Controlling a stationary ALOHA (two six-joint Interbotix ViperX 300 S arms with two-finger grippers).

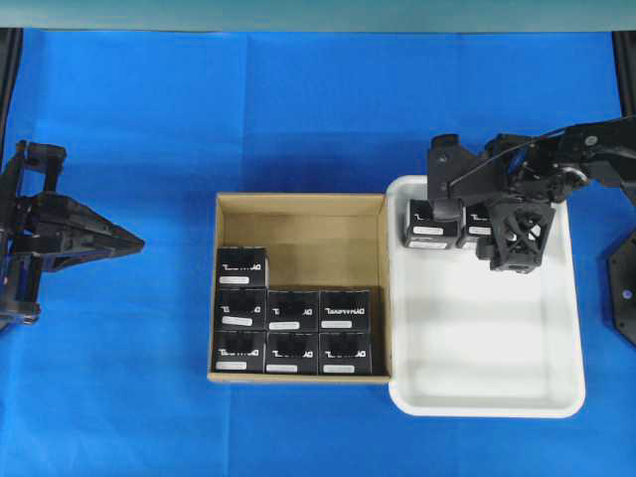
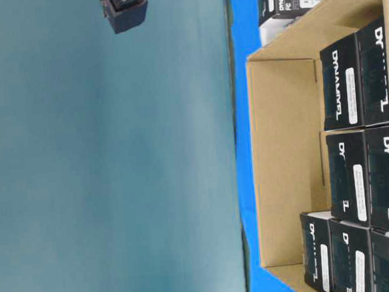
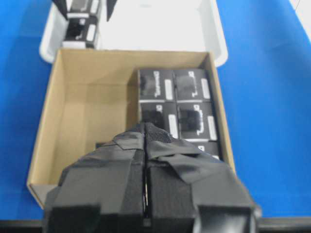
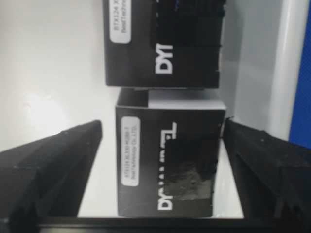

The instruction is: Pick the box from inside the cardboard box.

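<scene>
**Two boxes in the tray, seven in the carton**

Only the right wrist view shows the right hand (image 4: 160, 160) with its fingers spread wide, one on each side of a black box (image 4: 167, 162) without touching it; overhead that hand (image 1: 516, 237) hides most of this box. A second black box (image 4: 163, 46) sits just beyond, touching the first. Both stand in the far corner of the white tray (image 1: 556, 397).

The left wrist view shows the left hand (image 3: 146, 170) with fingers pressed together, holding nothing, over the near edge of the cardboard box (image 3: 77, 111). Overhead, it (image 1: 134, 241) hangs above the blue worktop (image 1: 119, 397), well apart from the cardboard box (image 1: 298, 214).

Overhead count: seven black boxes (image 1: 292, 311) in the cardboard box, packed along its near side, two in the tray.
</scene>
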